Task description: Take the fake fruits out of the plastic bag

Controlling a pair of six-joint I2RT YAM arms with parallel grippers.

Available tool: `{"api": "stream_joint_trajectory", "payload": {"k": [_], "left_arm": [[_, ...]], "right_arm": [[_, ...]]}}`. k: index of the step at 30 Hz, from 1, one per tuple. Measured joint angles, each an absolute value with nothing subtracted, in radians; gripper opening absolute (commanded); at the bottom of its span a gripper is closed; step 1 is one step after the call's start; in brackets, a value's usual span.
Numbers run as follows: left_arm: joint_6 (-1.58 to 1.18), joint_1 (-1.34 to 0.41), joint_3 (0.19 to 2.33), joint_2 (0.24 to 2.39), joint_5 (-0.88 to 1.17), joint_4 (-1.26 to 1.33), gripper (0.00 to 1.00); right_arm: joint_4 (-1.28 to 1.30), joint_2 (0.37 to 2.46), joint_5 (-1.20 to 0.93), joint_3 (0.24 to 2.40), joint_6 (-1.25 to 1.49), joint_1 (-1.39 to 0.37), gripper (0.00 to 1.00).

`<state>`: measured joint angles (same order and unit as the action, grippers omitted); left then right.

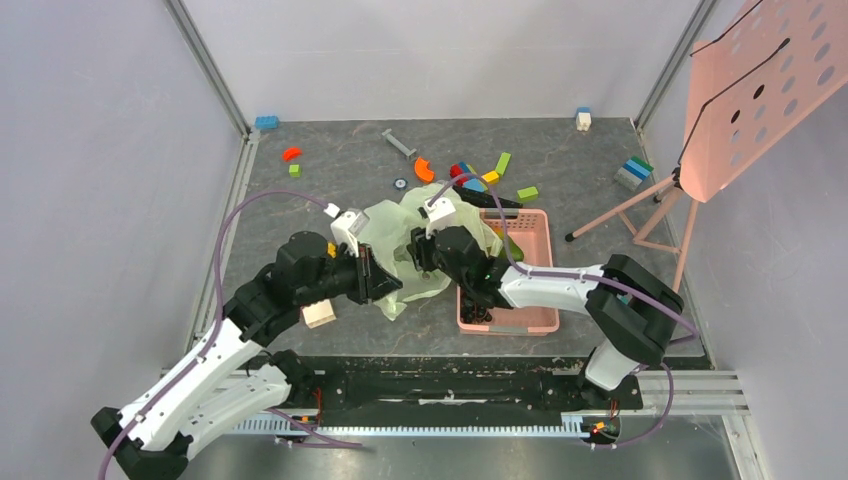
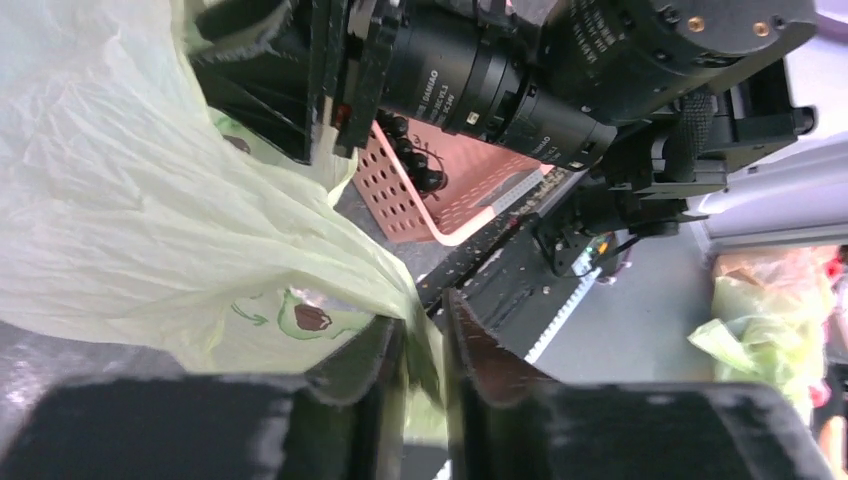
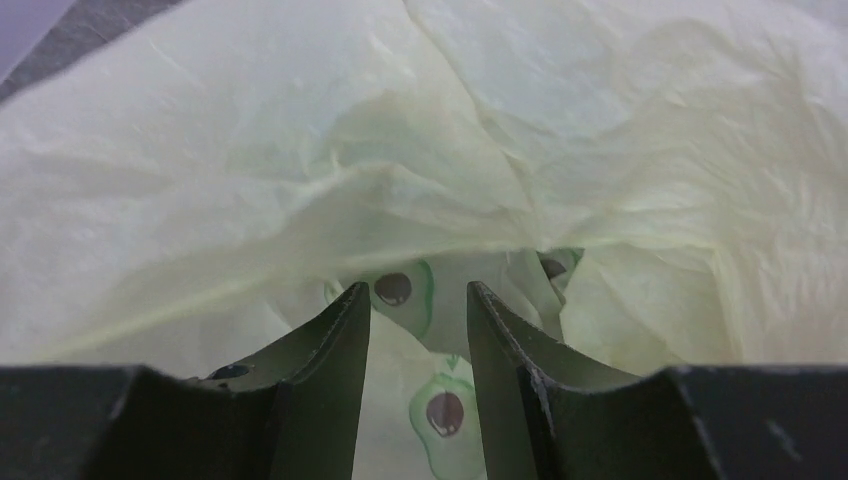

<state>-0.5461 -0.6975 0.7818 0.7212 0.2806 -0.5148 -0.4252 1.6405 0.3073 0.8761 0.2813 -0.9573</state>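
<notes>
The pale green plastic bag (image 1: 415,240) lies crumpled at the table's middle, printed with small avocado pictures (image 3: 392,288). My left gripper (image 1: 378,278) is at the bag's near-left edge. In the left wrist view its jaws stand a narrow gap apart, and a bunched fold of the bag (image 2: 425,345) fills that gap. My right gripper (image 1: 415,252) reaches into the bag from the right, partly open, with only bag film (image 3: 420,330) beyond its fingers. A bunch of blackish grapes (image 1: 478,312) (image 2: 415,160) lies in the pink basket (image 1: 530,225). No fruit shows inside the bag.
The pink basket stands right of the bag, and a dark green shape (image 1: 512,246) lies in it. Coloured toy blocks (image 1: 470,175) are scattered at the back. A pale wooden block (image 1: 320,315) sits near my left arm. A pink perforated stand (image 1: 760,90) on tripod legs stands at right.
</notes>
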Motion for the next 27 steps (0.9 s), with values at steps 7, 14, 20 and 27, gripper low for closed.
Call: {"api": "stream_joint_trajectory", "payload": {"k": [7, 14, 20, 27], "left_arm": [[-0.500, -0.698, 0.904, 0.747, 0.123, -0.639, 0.94], [-0.452, -0.688, 1.077, 0.813, -0.030, -0.745, 0.98], [-0.456, -0.553, 1.115, 0.844, -0.089, -0.729, 0.81], [-0.516, -0.348, 0.955, 0.987, -0.069, -0.477, 0.70]], "right_arm": [[-0.403, 1.631, 0.308, 0.852, 0.288, -0.957, 0.45], [-0.402, 1.631, 0.304, 0.852, 0.293, -0.957, 0.47], [-0.401, 1.636, 0.302, 0.854, 0.307, -0.955, 0.52], [-0.401, 1.684, 0.264, 0.891, 0.330, -0.932, 0.54]]}}
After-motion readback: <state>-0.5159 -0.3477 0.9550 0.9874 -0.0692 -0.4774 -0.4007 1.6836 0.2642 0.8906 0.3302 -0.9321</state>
